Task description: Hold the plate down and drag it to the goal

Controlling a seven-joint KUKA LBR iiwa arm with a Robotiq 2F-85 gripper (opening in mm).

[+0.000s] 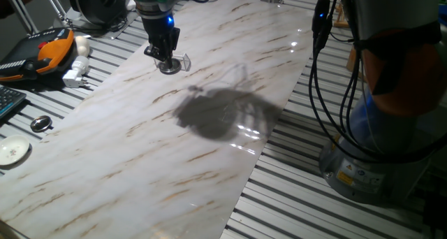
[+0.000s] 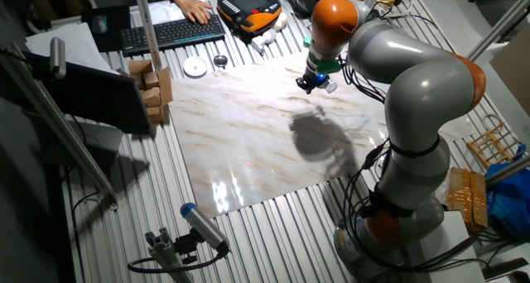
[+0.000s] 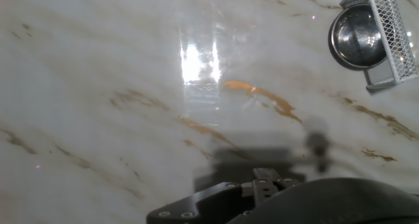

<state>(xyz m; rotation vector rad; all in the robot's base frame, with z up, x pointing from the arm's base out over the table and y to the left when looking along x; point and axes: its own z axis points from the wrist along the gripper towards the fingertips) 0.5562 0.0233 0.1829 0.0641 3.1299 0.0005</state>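
The tool [image 1: 166,59] is above the plate [image 1: 170,67] at the worktop's [image 1: 140,155] far end, beside the goal [image 1: 183,60]; it is shut. Seating the plate is remaining.

My end effector [image 1: 165,56] hides part of the plate [image 1: 170,67] – its jaws shut; the goal [image 1: 183,59] barely shows.

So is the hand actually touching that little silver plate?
No. The hand view shows the mesh goal overlapping the plate, and one fixed view shows the hand right over it; there is a gap between hand and plate.
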